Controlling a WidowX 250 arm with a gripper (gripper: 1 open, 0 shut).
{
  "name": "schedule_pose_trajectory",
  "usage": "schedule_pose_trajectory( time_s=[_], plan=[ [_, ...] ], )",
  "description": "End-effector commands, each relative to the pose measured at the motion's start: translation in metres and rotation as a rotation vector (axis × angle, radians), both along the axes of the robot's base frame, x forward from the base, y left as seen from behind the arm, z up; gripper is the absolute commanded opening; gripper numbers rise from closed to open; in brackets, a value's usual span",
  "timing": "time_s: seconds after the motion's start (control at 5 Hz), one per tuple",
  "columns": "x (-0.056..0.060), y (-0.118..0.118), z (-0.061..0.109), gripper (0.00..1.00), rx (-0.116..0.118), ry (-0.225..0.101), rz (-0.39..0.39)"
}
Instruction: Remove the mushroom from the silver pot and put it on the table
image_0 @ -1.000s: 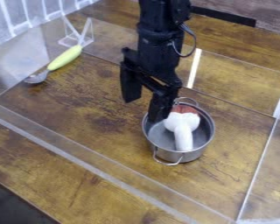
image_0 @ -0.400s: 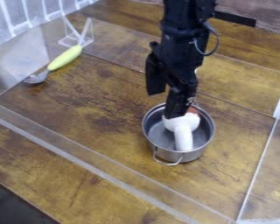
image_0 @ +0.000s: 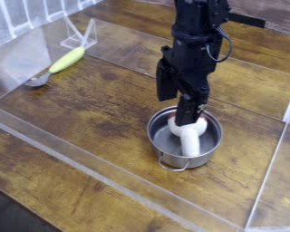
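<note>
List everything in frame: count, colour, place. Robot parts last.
mushroom: 1, white stem, reddish-brown cap, lying inside the silver pot
silver pot: 1, shiny steel, on the table, centre-right
spoon: 1, grey metal with a yellow-green handle, upper left on the table
clear acrylic walls: transparent, bordering the table
table: 1, dark brown wood planks
arm: 1, black, coming down from the top of the frame
pincer: 1, black, open, pointing down over the pot at the mushroom
</note>
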State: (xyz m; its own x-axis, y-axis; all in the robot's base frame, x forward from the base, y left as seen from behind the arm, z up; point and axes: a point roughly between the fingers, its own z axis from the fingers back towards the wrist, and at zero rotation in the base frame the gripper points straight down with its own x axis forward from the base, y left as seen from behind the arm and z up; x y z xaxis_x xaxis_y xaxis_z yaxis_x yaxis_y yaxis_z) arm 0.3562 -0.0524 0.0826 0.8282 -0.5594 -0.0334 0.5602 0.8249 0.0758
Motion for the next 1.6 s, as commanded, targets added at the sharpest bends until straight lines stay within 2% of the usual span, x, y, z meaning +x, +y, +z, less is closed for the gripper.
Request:
schedule_pose_trajectory(
  time_s=[0.0,0.4,0.8,1.0,1.2,1.4],
  plan=[
    [0.009,-0.007,0.024,1.00,-0.004,-0.074,0.009],
    [0.012,-0.006,0.036,1.00,0.010,-0.106,0.071],
    [0.018,0.002,0.043,1.00,0.020,-0.127,0.243],
    [0.023,0.008,0.045,1.00,0.022,-0.136,0.289],
    [0.027,0.013,0.046,1.00,0.028,-0.144,0.331],
    [0.031,0.017,0.033,1.00,0.028,-0.144,0.337]
  ],
)
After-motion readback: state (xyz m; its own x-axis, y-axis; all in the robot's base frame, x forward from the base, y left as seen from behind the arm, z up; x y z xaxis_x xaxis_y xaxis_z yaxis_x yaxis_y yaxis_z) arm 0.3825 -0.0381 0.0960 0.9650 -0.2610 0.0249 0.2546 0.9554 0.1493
